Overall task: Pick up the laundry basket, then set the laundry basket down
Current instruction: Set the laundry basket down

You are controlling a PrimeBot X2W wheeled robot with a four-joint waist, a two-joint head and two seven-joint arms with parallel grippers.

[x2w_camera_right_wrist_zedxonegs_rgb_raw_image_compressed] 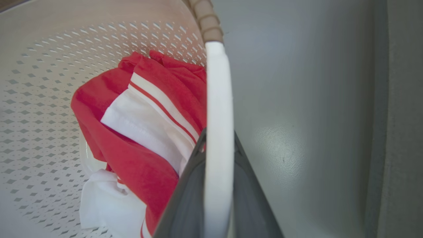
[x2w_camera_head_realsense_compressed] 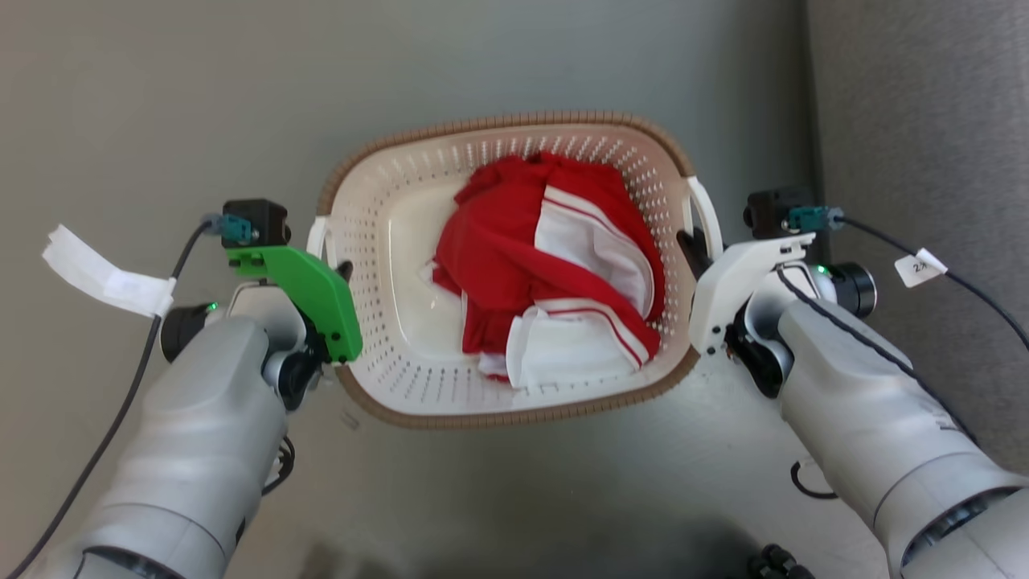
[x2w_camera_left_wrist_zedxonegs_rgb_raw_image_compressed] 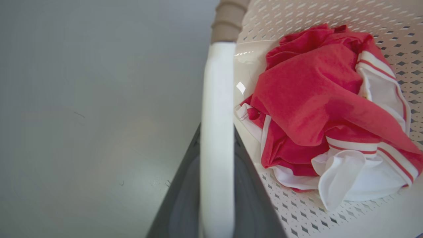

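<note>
Laundry basket (x2w_camera_head_realsense_compressed: 498,122): sits on or over the grey floor (x2w_camera_head_realsense_compressed: 161,96), directly ahead, between the two arms. Contact with the floor cannot be determined.

Contents: a crumpled red and white garment (x2w_camera_head_realsense_compressed: 514,257), which hides much of the basket base.

Left pincer (x2w_camera_head_realsense_compressed: 344,269): mostly hidden under its green cover (x2w_camera_head_realsense_compressed: 305,297) in the head view, with one dark tip showing beside the left handle (x2w_camera_head_realsense_compressed: 316,237). In the left wrist view, the pincer (x2w_camera_left_wrist_zedxonegs_rgb_raw_image_compressed: 216,138) is clenched on that white handle (x2w_camera_left_wrist_zedxonegs_rgb_raw_image_compressed: 216,99), one dark finger on each side. The lower fingers are blurred.

Right pincer (x2w_camera_head_realsense_compressed: 691,245): partly masked by its white housing. In the right wrist view, the pincer (x2w_camera_right_wrist_zedxonegs_rgb_raw_image_compressed: 218,138) is likewise clenched on the right handle (x2w_camera_right_wrist_zedxonegs_rgb_raw_image_compressed: 218,99).

Both handles run off the bottom edge of their wrist views.

A darker grey strip (x2w_camera_head_realsense_compressed: 924,121) along the right edge is unidentified.
</note>
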